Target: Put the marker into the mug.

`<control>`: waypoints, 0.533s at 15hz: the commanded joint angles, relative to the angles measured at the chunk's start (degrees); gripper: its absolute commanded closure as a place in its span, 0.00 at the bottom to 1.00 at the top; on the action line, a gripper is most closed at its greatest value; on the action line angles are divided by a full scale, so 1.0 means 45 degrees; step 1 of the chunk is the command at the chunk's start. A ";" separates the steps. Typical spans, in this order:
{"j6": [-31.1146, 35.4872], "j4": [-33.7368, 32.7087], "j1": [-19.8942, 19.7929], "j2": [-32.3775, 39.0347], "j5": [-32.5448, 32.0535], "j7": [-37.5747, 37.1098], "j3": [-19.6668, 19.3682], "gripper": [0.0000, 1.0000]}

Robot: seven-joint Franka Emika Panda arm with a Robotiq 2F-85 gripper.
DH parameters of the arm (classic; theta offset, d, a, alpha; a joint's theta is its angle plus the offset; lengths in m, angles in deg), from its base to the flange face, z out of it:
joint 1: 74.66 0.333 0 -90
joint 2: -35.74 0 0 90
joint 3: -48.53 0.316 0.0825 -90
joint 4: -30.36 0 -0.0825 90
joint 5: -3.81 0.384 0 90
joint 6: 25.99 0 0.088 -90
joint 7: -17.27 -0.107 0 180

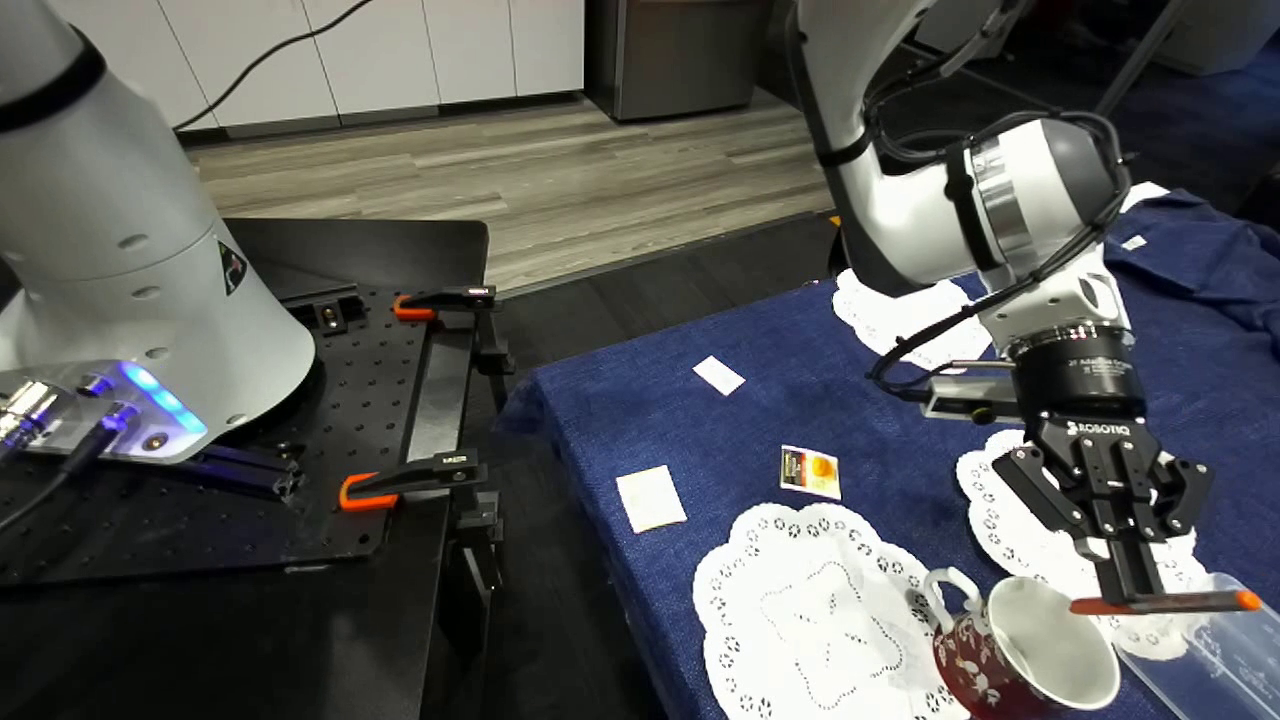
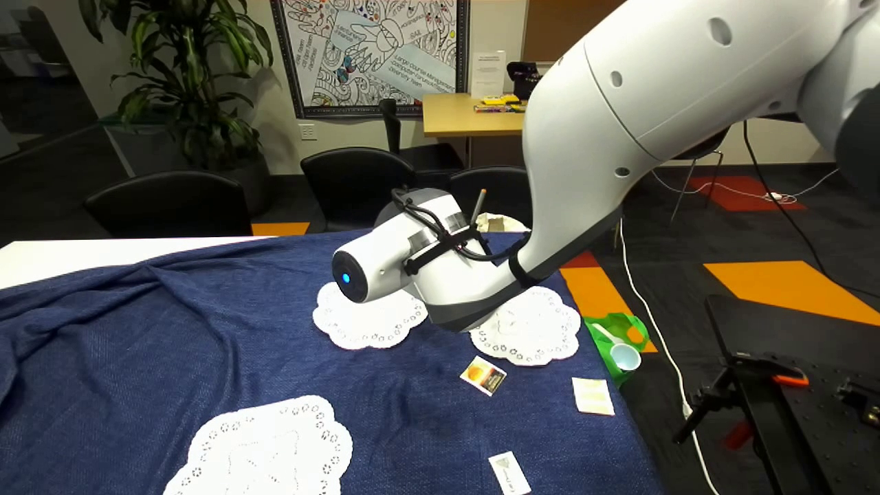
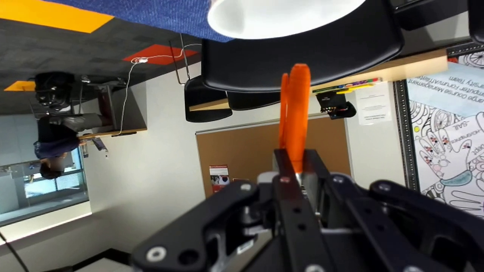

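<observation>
The marker [image 1: 1195, 602] has an orange cap at one end, a slim grey body and an orange tip at the other. My gripper [image 1: 1128, 594] is shut on it near the cap. In the wrist view the gripper [image 3: 296, 155] pinches the marker [image 3: 298, 105], and its cap points at the mug [image 3: 280, 17] with a gap between. In an exterior view the mug [image 1: 975, 665] stands upright, dark red outside, white inside; the cap end overlaps its rim. In an exterior view the marker's orange-tipped end [image 2: 479, 204] sticks up behind the arm; gripper and mug are hidden there.
A clear bluish container [image 1: 1225, 640] stands close beside the mug. White doilies [image 1: 740, 570] and small cards, including an orange-and-dark one [image 1: 810, 472], lie on the blue cloth. A green bag with a white cup [image 2: 624, 357] is at the table's edge.
</observation>
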 commanded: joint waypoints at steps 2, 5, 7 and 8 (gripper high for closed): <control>-0.0182 -0.1109 -0.0581 0.0750 -0.0457 -0.0017 0.0620 0.97; -0.0209 -0.1733 -0.0780 0.1292 -0.0444 0.0130 0.0744 0.97; -0.0265 -0.2178 -0.0891 0.1678 -0.0372 0.0318 0.0772 0.97; -0.0298 -0.2394 -0.0927 0.1870 -0.0346 0.0371 0.0757 0.97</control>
